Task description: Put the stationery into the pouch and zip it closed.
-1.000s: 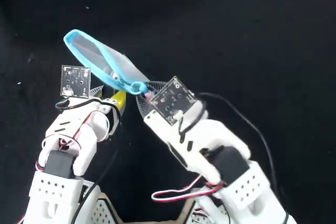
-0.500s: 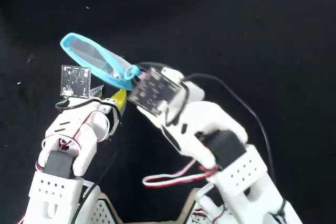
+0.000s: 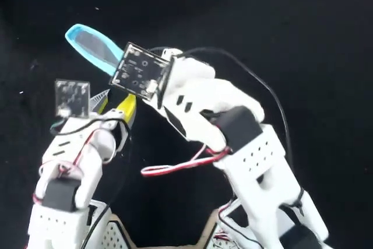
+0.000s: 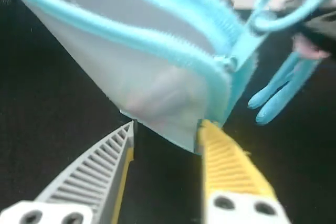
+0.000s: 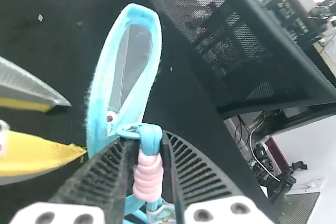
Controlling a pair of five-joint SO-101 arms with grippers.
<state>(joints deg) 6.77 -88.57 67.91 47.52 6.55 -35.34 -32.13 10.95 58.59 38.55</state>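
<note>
You have the soft, translucent, blue-trimmed pouch (image 3: 92, 45) held up off the black cloth table (image 3: 274, 39) by your right arm alone; your left gripper (image 4: 167, 127), one finger grey and one yellow, stands about half open with the pouch just beyond its tips, and holds nothing; your right gripper (image 5: 146, 139), with black ribbed fingers, is closed on the pink ribbed zip pull (image 5: 147, 174) and the blue loop it hangs from; both grippers sit at the same end of the pouch, just beside one another; from there the pouch's long axis runs away from you toward the table's far left, and its free end hangs unsupported; the two rows of blue teeth part at the gripped end and lie apart along the length that the right wrist view shows, so the zip reads as open for most of its run; a faint pale shape shows through the wall in the left wrist view, but you cannot tell from it whether the stationery is inside; the coming pull turns on direction: the track lies along that long axis, so the zip pull has to travel straight away from the left gripper toward the free end, with the left gripper first taking hold of the pouch as anchor; drag it sideways and the soft wall will likely buckle, or the corner may slip out.
</note>
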